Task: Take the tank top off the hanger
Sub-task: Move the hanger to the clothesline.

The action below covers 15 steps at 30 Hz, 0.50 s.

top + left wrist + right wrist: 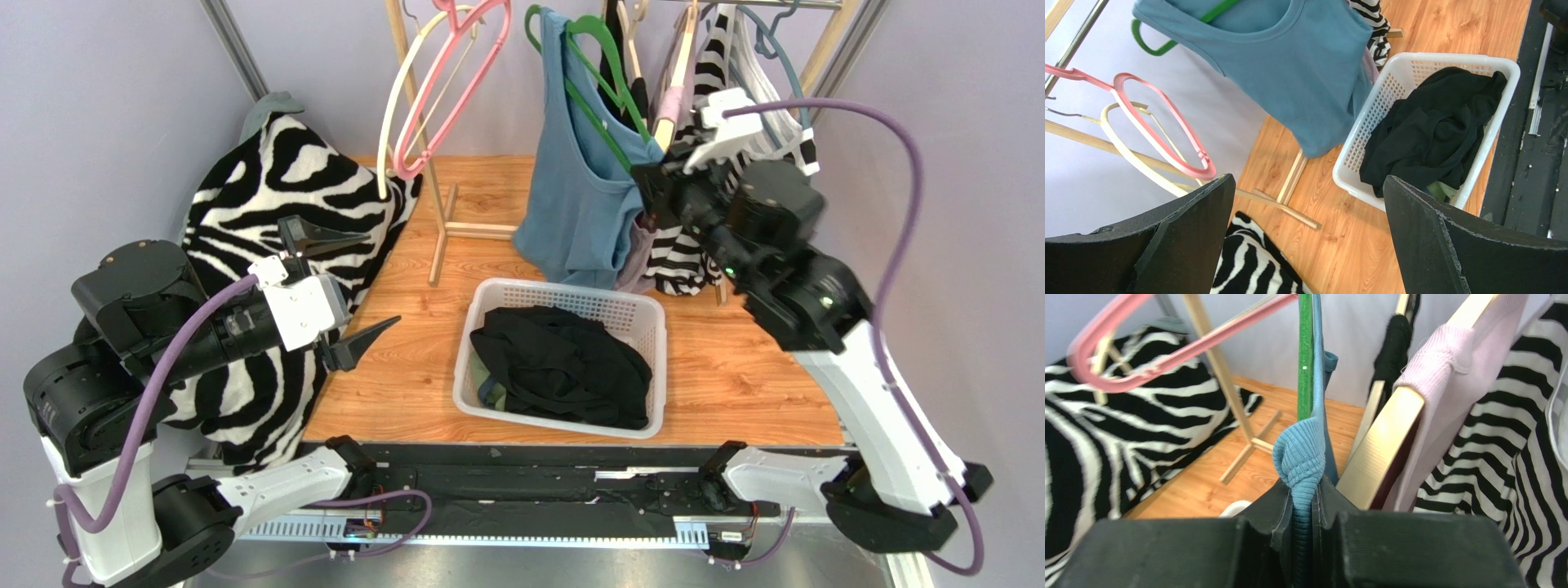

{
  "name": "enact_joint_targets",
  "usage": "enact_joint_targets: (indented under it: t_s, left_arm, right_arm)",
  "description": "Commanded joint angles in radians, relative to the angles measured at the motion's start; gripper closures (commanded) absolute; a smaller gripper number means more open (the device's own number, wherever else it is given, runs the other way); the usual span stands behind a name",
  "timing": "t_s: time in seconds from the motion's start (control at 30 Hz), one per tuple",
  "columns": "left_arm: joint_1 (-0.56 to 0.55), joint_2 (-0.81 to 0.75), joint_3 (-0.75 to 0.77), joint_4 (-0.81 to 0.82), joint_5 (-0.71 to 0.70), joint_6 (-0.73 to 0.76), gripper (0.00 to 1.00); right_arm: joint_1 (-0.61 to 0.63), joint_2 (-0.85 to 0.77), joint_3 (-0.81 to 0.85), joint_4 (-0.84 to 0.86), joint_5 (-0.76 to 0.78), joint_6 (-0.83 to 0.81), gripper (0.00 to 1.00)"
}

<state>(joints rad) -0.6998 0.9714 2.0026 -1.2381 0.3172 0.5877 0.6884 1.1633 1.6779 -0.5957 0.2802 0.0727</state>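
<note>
Right fingers (1281,517) pinching tank top (1298,459) strap | left fingers (1186,233) spread, well apart

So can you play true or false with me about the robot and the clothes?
1. The right gripper is pinching the blue top. True.
2. The top is already off the green hanger. False: it hangs on it.
3. The left gripper holds the pink hanger. False: it is open and holds nothing.
4. Black clothes lie in the basket. True.
5. A shirt hangs on the pink hanger. False: it is bare.
</note>
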Motion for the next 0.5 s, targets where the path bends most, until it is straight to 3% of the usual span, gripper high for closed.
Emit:
enact_joint_targets:
  t_s: [0.0,0.23,0.47]
  left_arm:
    - [0.005,0.026,0.028,0.020,0.025,-0.012,0.01]
    - [0.011,0.026,0.025,0.019,0.031,-0.015,0.01]
    - [0.025,0.027,0.025,0.020,0.057,-0.020,0.01]
  right_arm:
    - [-0.001,-0.111,0.117,0.017,-0.173,-0.031,1.00]
    - [-0.001,-0.163,0.354,-0.052,-0.314,-0.008,1.00]
    - [-0.001,-0.208,0.333,-0.124,-0.340,-0.010,1.00]
